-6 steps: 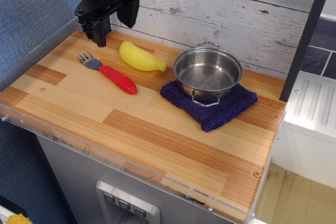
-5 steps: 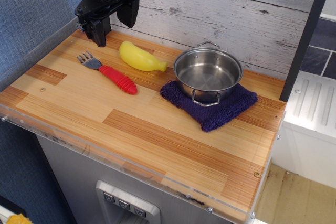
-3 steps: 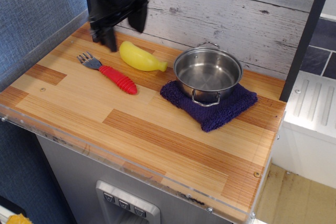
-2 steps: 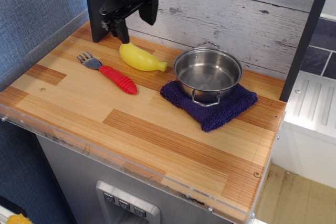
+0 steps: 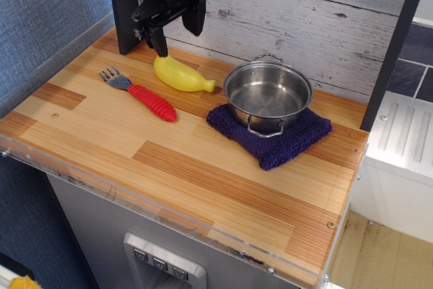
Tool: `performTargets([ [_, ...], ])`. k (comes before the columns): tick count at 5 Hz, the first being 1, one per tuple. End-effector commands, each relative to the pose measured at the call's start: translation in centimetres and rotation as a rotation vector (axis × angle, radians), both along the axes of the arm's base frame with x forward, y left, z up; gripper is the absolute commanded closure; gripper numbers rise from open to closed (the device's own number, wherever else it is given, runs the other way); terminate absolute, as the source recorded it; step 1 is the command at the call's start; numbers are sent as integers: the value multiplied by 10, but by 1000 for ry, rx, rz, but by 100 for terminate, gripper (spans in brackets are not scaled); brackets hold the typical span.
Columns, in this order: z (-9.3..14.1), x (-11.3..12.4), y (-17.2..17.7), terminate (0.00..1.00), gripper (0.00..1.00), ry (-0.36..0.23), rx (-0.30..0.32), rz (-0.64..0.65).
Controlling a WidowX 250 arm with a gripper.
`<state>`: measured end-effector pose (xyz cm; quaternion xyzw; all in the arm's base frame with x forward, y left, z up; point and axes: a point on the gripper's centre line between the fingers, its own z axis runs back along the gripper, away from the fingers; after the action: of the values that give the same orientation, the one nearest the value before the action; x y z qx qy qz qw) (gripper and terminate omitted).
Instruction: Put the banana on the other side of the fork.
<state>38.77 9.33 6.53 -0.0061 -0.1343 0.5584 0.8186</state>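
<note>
The yellow toy banana [image 5: 180,75] lies on the wooden counter behind the fork, its stubby tip pointing right toward the pot. The fork [image 5: 140,94] lies in front of it, grey tines to the left, ribbed red handle to the right. My black gripper [image 5: 178,37] hangs open just above the banana's left, thick end, one finger [image 5: 161,43] near that end and the other [image 5: 197,21] further back right. It holds nothing.
A steel pot [image 5: 267,94] stands on a dark blue cloth [image 5: 272,135] right of the banana. A black upright post [image 5: 125,8] stands at the back left. A grey plank wall runs behind the counter [image 5: 203,167], and a clear rim edges its front.
My gripper has moved right from above the counter's back left corner to just over the banana's thick end. The banana and the fork have not moved.
</note>
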Motion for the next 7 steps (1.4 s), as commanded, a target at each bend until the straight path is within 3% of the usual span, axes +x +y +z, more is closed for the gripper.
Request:
performTargets([
  [1,-4,7,5,0,0,22,-9,-37],
  [4,-39,2,3,0,0,114,-47,-83],
  [5,-43,0,0,0,0,119,-67,-100],
  [6,-41,1,-2,0,100,104,-60,-99],
  [7,-37,2,-3,0,100,90,-63,-106],
])
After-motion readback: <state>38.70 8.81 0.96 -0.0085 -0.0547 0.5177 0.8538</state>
